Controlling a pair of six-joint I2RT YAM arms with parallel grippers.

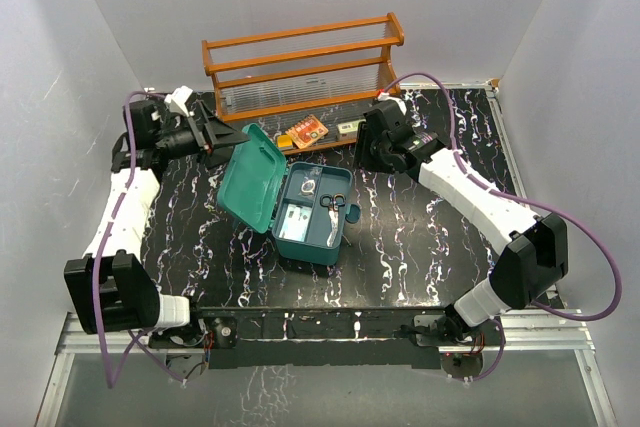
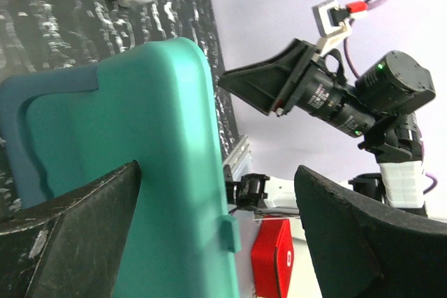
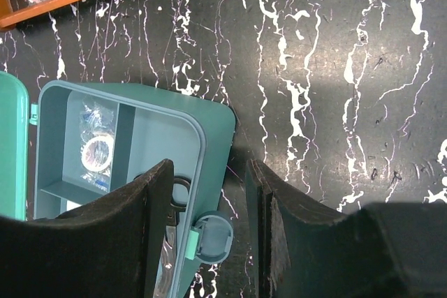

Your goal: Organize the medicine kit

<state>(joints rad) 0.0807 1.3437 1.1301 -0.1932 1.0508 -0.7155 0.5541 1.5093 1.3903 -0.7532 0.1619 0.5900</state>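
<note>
Maybe halfway, I reckon. The medicine kit (image 1: 300,209) sits open mid-counter (image 1: 420,247) with its lid (image 1: 248,179) up at 9 o'clock. Scissors (image 1: 335,207) and a tape roll (image 3: 98,153) are inside, but small packs (image 1: 308,130) sit by the rack (image 1: 300,62) at 12. The left claw (image 2: 216,242) gapes around the lid edge without pinching it. The right claw (image 3: 209,172), spread and empty, hovers at the kit's 2 o'clock corner.

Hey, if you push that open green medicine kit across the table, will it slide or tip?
Likely slides: the medicine kit sits flat on the smooth table. Its raised lid makes it lopsided, so a high push could tip it or swing the lid. Few small contents suggest it's light.
</note>
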